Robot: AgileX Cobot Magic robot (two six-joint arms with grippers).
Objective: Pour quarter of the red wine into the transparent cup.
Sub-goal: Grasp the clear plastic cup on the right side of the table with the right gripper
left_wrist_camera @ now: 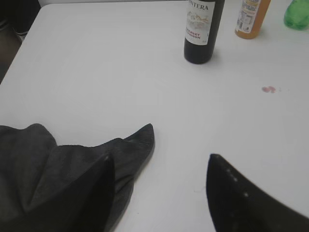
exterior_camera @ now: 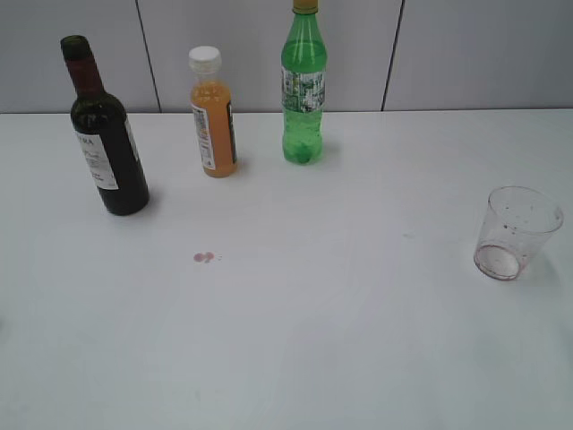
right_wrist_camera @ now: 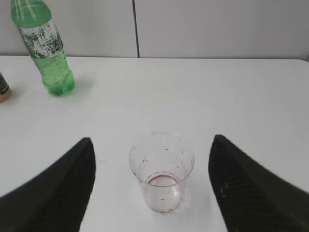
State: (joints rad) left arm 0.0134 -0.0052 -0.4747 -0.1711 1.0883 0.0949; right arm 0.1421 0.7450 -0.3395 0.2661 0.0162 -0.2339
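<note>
left gripper (left_wrist_camera: pixel 159 193): spread wide, nothing in it. A dark grey cloth (left_wrist_camera: pixel 63 179) lies under and beside my left finger.
right gripper (right_wrist_camera: pixel 152 186): spread wide, empty. The cup (right_wrist_camera: pixel 161 170) stands upright ahead of my fingers, touching neither.
wine bottle (left_wrist_camera: pixel 203 30): ahead of my left gripper and a bit to its right, well apart, upright on the table. No cap visible on the neck in the exterior view.
bottle handling: glass, so I judge it heavy, stiff, slick and breakable. I'd grip the straight body around the label, not the thin neck.
cup handling: thin clear plastic, light, tips easily and crushes if squeezed. I'd hold it gently at mid-wall; reddish residue at the base.
neighbours: orange juice bottle (exterior_camera: pixel 213 112) just beyond the wine, green soda bottle (exterior_camera: pixel 304 85) further right. Room to close on the wine from my side.
table (exterior_camera: pixel 322 340): white, flat, smooth, little friction I'd guess. Small red spots (exterior_camera: pixel 204 257) near the middle.
room: grey panelled wall behind the table.
</note>
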